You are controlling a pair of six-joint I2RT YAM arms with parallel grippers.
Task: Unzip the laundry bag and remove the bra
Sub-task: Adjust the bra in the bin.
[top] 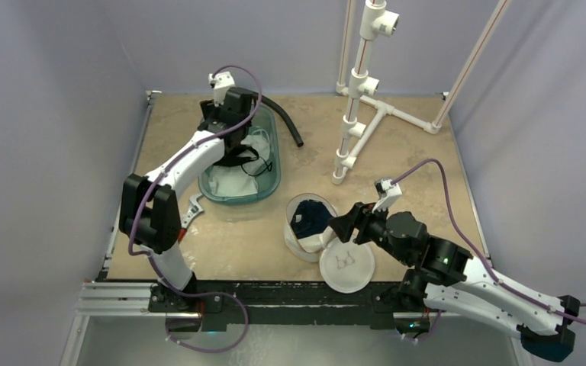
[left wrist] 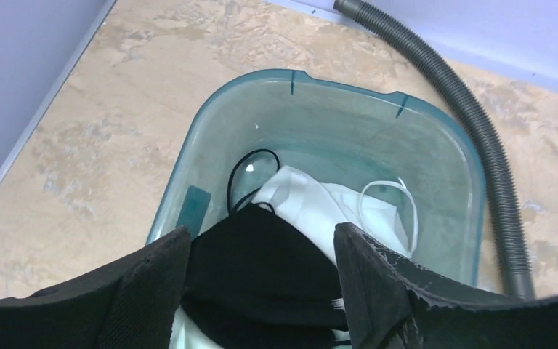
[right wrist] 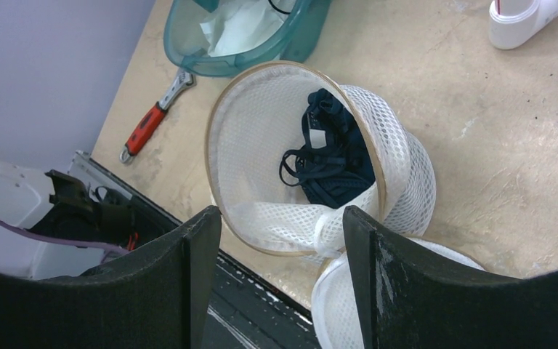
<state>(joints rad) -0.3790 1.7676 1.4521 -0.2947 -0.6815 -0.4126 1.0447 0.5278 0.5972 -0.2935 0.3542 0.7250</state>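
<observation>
The right gripper (right wrist: 283, 218), jaws apart, is poised before the unzipped laundry bag (right wrist: 399, 167), which is tipped toward it near the front edge of the table (top: 427, 152) with the dark bra (right wrist: 330, 163) inside. Mesh could be pinched with the bra and the bag dragged off that edge; open room is seen to its right. The left gripper (left wrist: 261, 240) is hung over the tub (left wrist: 378, 91), black cloth (left wrist: 261, 291) between its jaws; they are opening, not gripping it.

Twin robot arms in white and black.
The left arm (top: 187, 156) and right arm (top: 496, 297) pair white links with black joints and trail purple cables (top: 432, 161); the left gripper (left wrist: 261, 231) and right gripper (right wrist: 282, 214) carry broad matte-black fingers (left wrist: 407, 291) with frayed edges.
</observation>
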